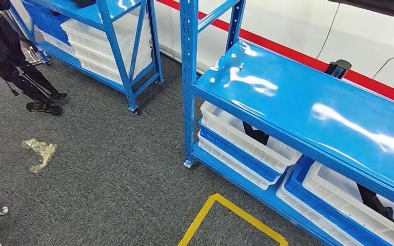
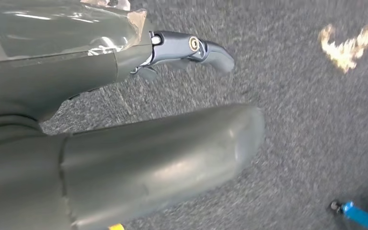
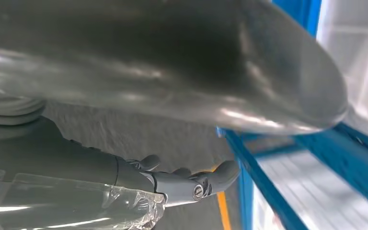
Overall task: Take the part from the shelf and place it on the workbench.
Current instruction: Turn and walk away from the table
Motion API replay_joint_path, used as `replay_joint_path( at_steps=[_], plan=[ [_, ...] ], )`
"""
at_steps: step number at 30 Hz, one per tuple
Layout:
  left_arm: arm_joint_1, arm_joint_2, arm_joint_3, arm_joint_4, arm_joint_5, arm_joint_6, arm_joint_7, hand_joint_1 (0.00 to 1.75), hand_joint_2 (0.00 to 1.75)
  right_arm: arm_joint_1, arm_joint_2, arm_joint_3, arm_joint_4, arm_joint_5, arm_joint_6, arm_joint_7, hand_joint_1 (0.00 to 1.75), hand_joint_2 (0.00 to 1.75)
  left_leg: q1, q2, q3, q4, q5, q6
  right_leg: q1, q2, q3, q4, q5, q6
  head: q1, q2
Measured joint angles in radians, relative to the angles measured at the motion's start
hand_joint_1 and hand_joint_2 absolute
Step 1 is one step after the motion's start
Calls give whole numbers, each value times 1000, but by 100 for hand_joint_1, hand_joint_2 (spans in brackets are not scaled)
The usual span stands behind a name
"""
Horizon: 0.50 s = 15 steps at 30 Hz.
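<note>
Floor: grey carpet [image 1: 107, 169], with a yellow tape outline [image 1: 220, 210] near the bottom edge.
Near shelf: a blue metal rack [image 1: 308, 110] on the right, its glossy top deck running from near right to far left.
Far shelf: a second blue rack [image 1: 107, 31] at far left, holding white bins.
Bins: white and blue crates [image 1: 241, 146] stacked under the near rack's top deck.
Parts: a dark long part [image 1: 256, 134] lies in the left white crate, its long axis slanting from far left to near right; another dark part [image 1: 377, 202] lies in the right crate, slanted the same way.
Another robot: black mechanical legs [image 1: 10, 56] at far left.
Litter: crumpled clear plastic [image 1: 40, 151] on the carpet.
Left hand [image 2: 187, 48]: hangs over the carpet, fingers loose and holding nothing.
Right hand [image 3: 191, 184]: beside the blue rack frame, fingers slack and holding nothing.
</note>
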Motion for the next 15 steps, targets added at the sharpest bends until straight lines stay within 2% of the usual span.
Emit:
replay_joint_path(
  at_steps=[2, 3, 4, 5, 6, 7, 9, 10, 11, 13, 14, 15],
  plan=[
    [4, 4, 4, 0, 0, 1, 0, 0, 0, -1, 1, 2, 17, 0, -1, 0, 0, 0, 10, -12, 31, -10, -18, -18, -26, -1, 3, -123, 114, 45, -1, 0],
    [5, 8, 5, 0, 0, 1, 0, 0, 0, -2, 2, 3, 28, 0, -1, 0, 0, 0, 13, -17, 42, -13, -27, -30, -27, 1, 11, -178, 155, 60, 2, 0],
    [5, 11, 7, 0, -1, 2, 0, 0, 0, -3, 5, 4, 39, 0, -1, 1, 0, 0, 15, -22, 49, -16, -34, -40, -24, 3, 19, -207, 175, 59, 3, 0],
    [6, 14, 8, 0, -1, 3, 1, 0, 0, -4, 7, 5, 50, 1, -2, 1, 0, 0, 16, -26, 55, -20, -39, -47, -17, 5, 24, -213, 176, 49, 1, 0],
    [6, 16, 9, 1, -2, 5, 1, 0, 0, -5, 10, 8, 62, 2, -4, 2, 0, 0, 18, -28, 61, -24, -43, -53, -8, 8, 29, -215, 170, 32, -4, 0],
    [6, 16, 9, 3, -2, 8, 1, 0, 0, -9, 10, 11, 70, 5, -7, 2, 0, 0, 21, -28, 68, -30, -46, -57, -6, 7, 36, -214, 164, 12, -13, 0],
    [4, 14, 11, 7, -4, 17, 2, 0, 0, -22, 6, 18, 88, 13, -19, 0, 0, 0, 24, -4, 65, -7, -62, -56, -3, 7, 46, -216, 156, -19, -35, 0],
    [2, 14, 12, 8, -7, 21, 4, 0, 0, -29, 3, 22, 102, 17, -28, 0, 0, 0, 20, 10, 41, 38, -82, -50, 1, 6, 51, -217, 153, -36, -46, 1],
    [1, 13, 14, 10, -10, 25, 6, 0, 0, -35, 3, 27, 123, 21, -38, -1, 0, 0, 14, 23, 2, 105, -107, -41, 6, 5, 53, -217, 149, -51, -56, 1],
    [2, 13, 19, 14, -20, 32, 11, 0, 0, -44, 5, 37, 176, 25, -54, -1, 0, 0, -3, 30, -92, 246, -150, -24, 24, 0, 56, -217, 140, -73, -68, 1],
    [5, 13, 21, 16, -22, 35, 13, 0, 0, -46, 10, 40, 201, 25, -59, -1, 0, 0, -12, 30, -121, 280, -147, -15, 33, -2, 59, -217, 135, -80, -70, 1],
    [6, 14, 23, 19, -25, 38, 14, 0, 0, -47, 14, 44, 223, 26, -63, -2, 0, 0, -22, 30, -131, 275, -123, -4, 42, -3, 64, -217, 131, -87, -73, 2]
  ],
)
